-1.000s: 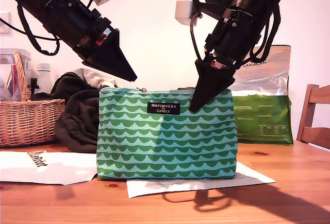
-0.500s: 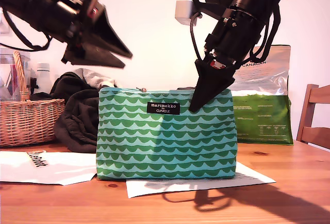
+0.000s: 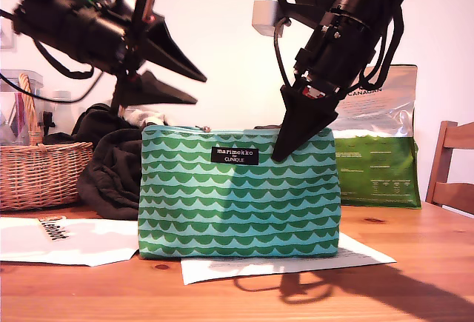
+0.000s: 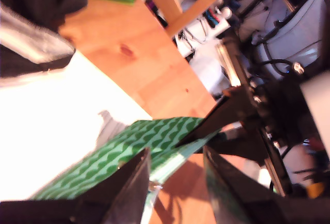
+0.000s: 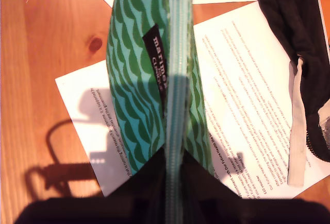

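Observation:
A green wave-patterned zip pouch (image 3: 237, 203) with a black label stands upright on a sheet of paper (image 3: 296, 259). My second gripper (image 3: 280, 153) comes down from the exterior view's upper right and is shut on the pouch's top edge; its wrist view shows the pouch (image 5: 139, 80) with the light zipper (image 5: 175, 80) running into the closed jaws (image 5: 172, 157). My first gripper (image 3: 195, 90) hovers open above the pouch's top corner at the exterior view's left, touching nothing. Its wrist view shows both fingers (image 4: 129, 188) spread, with the pouch (image 4: 154, 141) and the other arm beyond. The zipper pull (image 3: 205, 129) sits below it.
A wicker basket (image 3: 37, 166) and a heap of dark clothing (image 3: 111, 159) lie at the exterior view's left. A green-and-white bag (image 3: 378, 159) stands behind the pouch at the right, beside a wooden chair (image 3: 452, 174). A white printed sheet (image 3: 67, 237) lies on the wooden table (image 3: 415, 277).
My first gripper lifted away from the pouch's top edge, swung towards horizontal and opened its fingers. The second gripper and the pouch have stayed put.

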